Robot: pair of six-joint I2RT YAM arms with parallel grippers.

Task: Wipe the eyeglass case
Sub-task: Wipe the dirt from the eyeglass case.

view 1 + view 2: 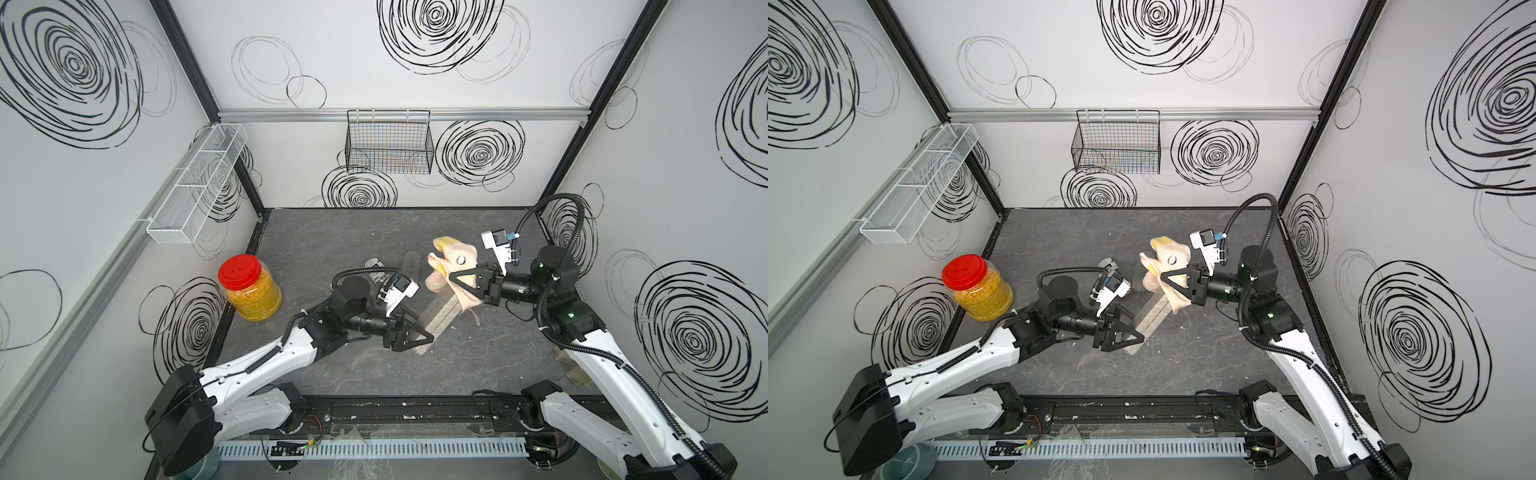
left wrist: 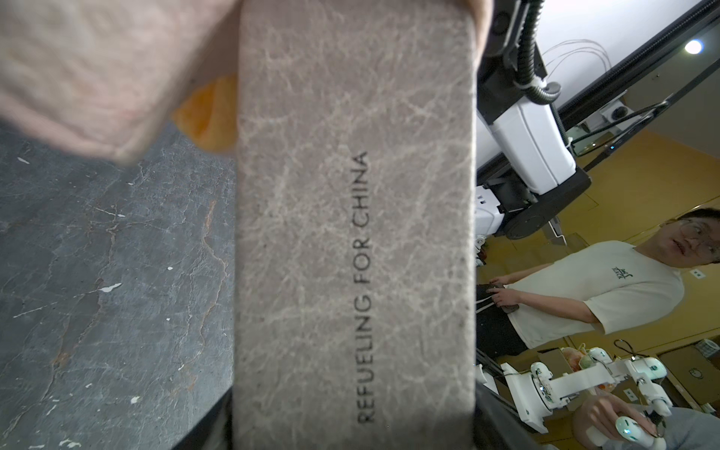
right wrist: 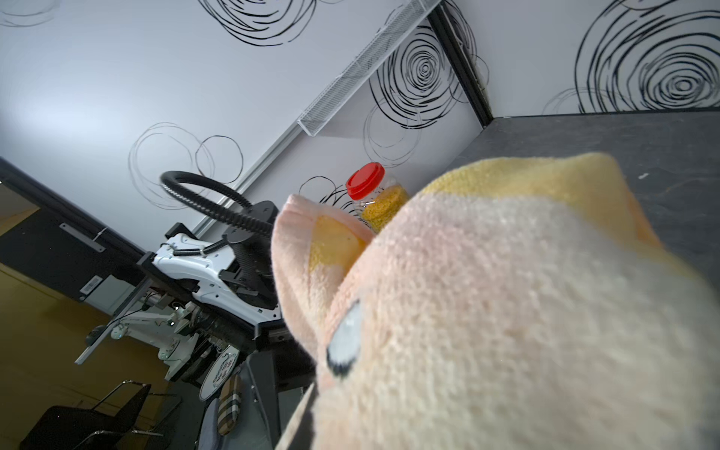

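The eyeglass case [image 1: 437, 319] is a long grey-beige box with cracked-leather print and black lettering. It is raised at a slant above the table in both top views. My left gripper [image 1: 420, 340] is shut on its near end. In the left wrist view the case [image 2: 354, 233] fills the middle, with dark fingers [image 2: 491, 422] against its sides. My right gripper [image 1: 457, 279] is shut on a pink and yellow terry cloth [image 1: 452, 254], which drapes over the case's far end. The cloth [image 3: 506, 311] hides the right jaws in the right wrist view.
A red-lidded jar [image 1: 250, 289] of yellow grains stands at the table's left edge. A dark can [image 1: 374, 266] and a grey strip [image 1: 411, 266] lie behind the left wrist. A black wire basket [image 1: 388, 141] hangs on the back wall, and a white mesh shelf [image 1: 195, 187] on the left wall.
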